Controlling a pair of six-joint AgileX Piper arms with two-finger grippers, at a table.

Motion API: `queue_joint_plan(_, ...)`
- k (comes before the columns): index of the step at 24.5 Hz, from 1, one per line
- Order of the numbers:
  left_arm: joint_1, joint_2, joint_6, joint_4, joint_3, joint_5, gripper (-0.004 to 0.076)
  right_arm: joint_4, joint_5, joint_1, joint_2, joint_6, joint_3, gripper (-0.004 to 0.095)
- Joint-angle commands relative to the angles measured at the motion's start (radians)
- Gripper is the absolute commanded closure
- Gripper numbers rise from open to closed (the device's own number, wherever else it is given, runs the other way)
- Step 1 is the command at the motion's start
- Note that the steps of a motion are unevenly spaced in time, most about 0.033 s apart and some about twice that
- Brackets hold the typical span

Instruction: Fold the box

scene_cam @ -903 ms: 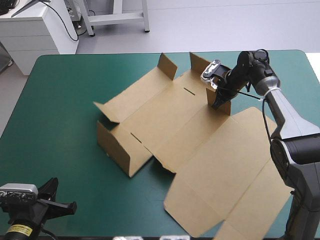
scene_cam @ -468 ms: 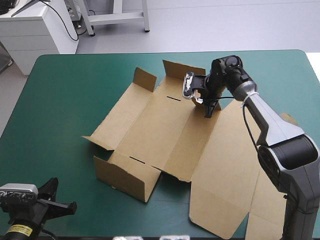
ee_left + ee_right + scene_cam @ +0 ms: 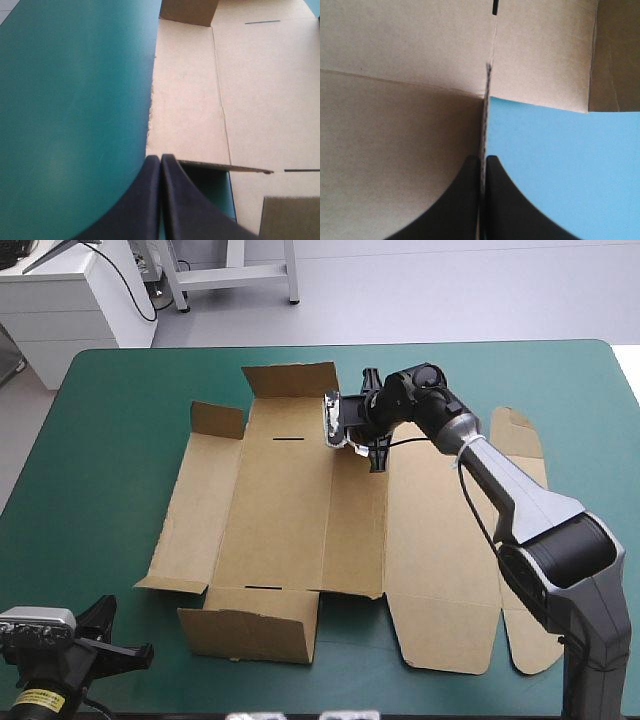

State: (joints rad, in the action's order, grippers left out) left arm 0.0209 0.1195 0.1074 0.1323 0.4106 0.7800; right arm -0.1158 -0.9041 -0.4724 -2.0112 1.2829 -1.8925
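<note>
- Your left end effector [image 3: 118, 645] waits low, off the box's near left corner. Its black fingers [image 3: 145, 200] are pressed together into one point, with nothing between them and no contact with the board.
- The box [image 3: 290, 510] lies mid-way across the teal-green surface [image 3: 110, 440]. It is a cut sheet of matte brown board, mostly flat, with straight creases and two thin slots.
- Along the box's near edge a short wall [image 3: 250, 625] stands raised. The lid panels with rounded tabs lie flat on the box's right side.
- Your right arm [image 3: 520, 500] stretches from beyond the box's right side across those lid panels, with the wrist turned sideways.
- Your right end effector [image 3: 376, 452] is clamped on an upright board edge at the box's far side. The thin corrugated edge runs up between its fingers.
- Farthest off, a broad flap [image 3: 290, 380] stands upright on the box's far edge.
</note>
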Motion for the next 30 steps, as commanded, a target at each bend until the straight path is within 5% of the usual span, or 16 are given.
queue_joint_plan(1,0.001,0.011,-0.006,0.012,0.024,-0.075,0.0731,-0.109,0.051,-0.003,0.042,0.068,-0.037,0.0929)
queue_joint_plan(8,0.001,0.011,-0.002,0.017,0.024,-0.075,0.0731,-0.163,0.05,-0.003,0.017,0.089,-0.037,0.0929)
queue_joint_plan(12,0.001,0.011,-0.002,0.017,0.024,-0.075,0.0731,-0.182,0.097,-0.003,0.017,-0.028,-0.037,0.0914)
queue_joint_plan(14,0.001,0.011,-0.002,0.017,0.024,-0.075,0.0731,-0.189,0.097,-0.003,0.017,-0.028,-0.037,0.0861)
queue_joint_plan(21,0.001,0.011,-0.002,0.017,0.024,-0.075,0.0731,-0.189,0.111,-0.003,0.017,-0.089,-0.037,0.038)
queue_joint_plan(30,0.001,0.011,-0.002,0.017,0.024,-0.075,0.0731,-0.137,0.113,-0.003,0.109,-0.257,-0.039,0.0374)
